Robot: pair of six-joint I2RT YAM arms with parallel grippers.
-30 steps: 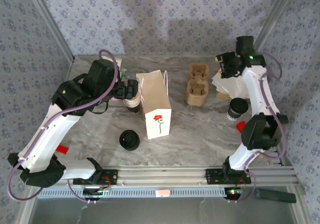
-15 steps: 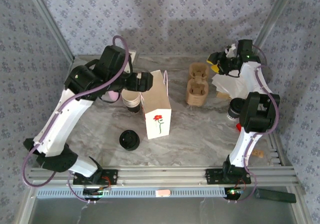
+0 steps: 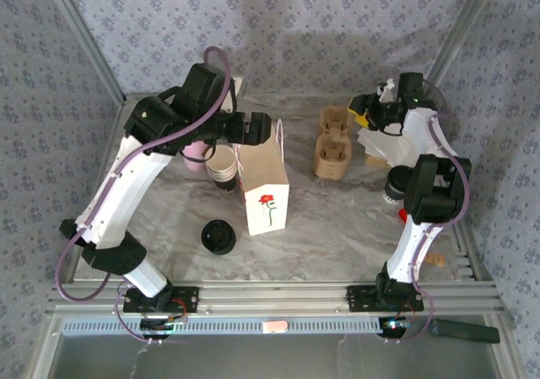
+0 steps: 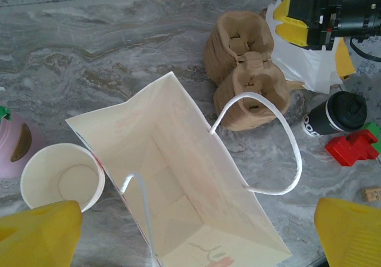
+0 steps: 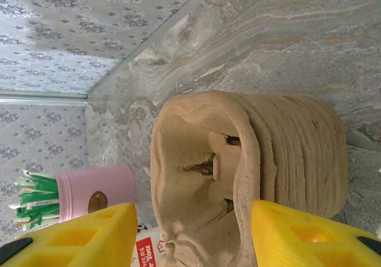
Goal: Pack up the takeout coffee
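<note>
L gripper (image 4: 193, 234): jaws wide apart, nothing held, above open mouth of paper bag (image 3: 263, 181). R gripper (image 5: 193, 237): jaws partly apart, nothing btwn them, facing stack of pulp cup carriers (image 5: 250, 160) at back of table.

Takeout coffee (image 3: 398, 182): upright, lid on, R side of table just beside R arm and touching or nearly touching red block (image 4: 351, 148); well apart from bag, carriers btwn the two.

Writing: white lettering on cup's dark sleeve, illegible. Bag front has red flower print (image 3: 267, 202), no text.

Others: lidless cup stack (image 3: 224, 170) touching bag's L side; pink holder (image 3: 196, 153) behind it; black lids (image 3: 218, 235) near front.
</note>
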